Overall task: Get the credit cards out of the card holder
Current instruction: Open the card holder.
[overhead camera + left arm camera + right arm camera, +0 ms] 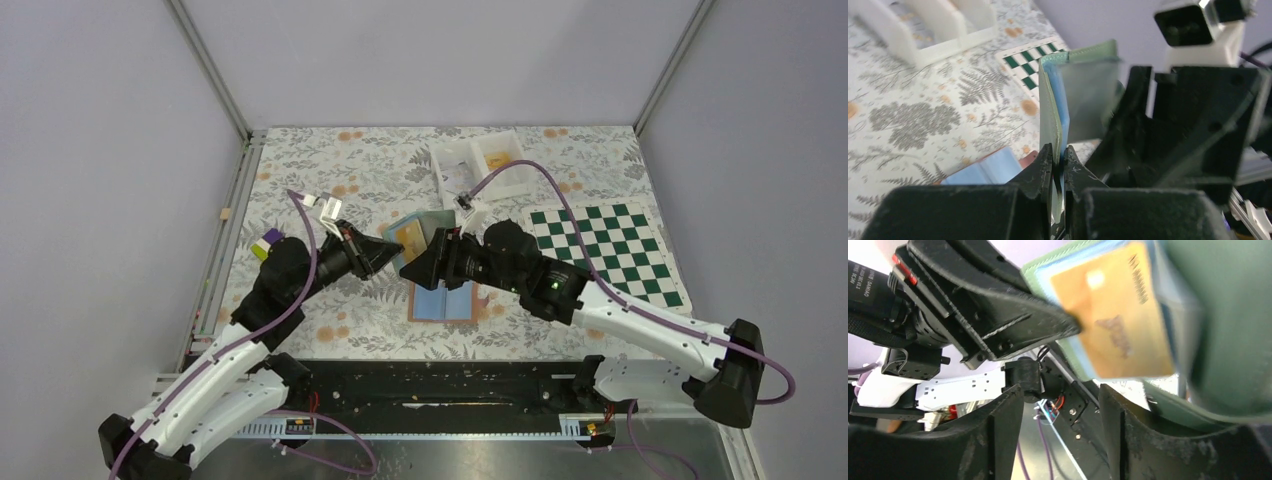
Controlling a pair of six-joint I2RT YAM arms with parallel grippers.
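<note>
The card holder (1050, 107) was clamped by the left hand (1058, 164), clear of the surface (908, 125); its orange credit card (1118, 315) lay just ahead of the parted right hand (1059, 400), long axis toward it.

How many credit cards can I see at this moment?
1: an orange-gold card sits in the card holder, which the left gripper pinches and holds upright. More cards may be hidden inside it.
</note>
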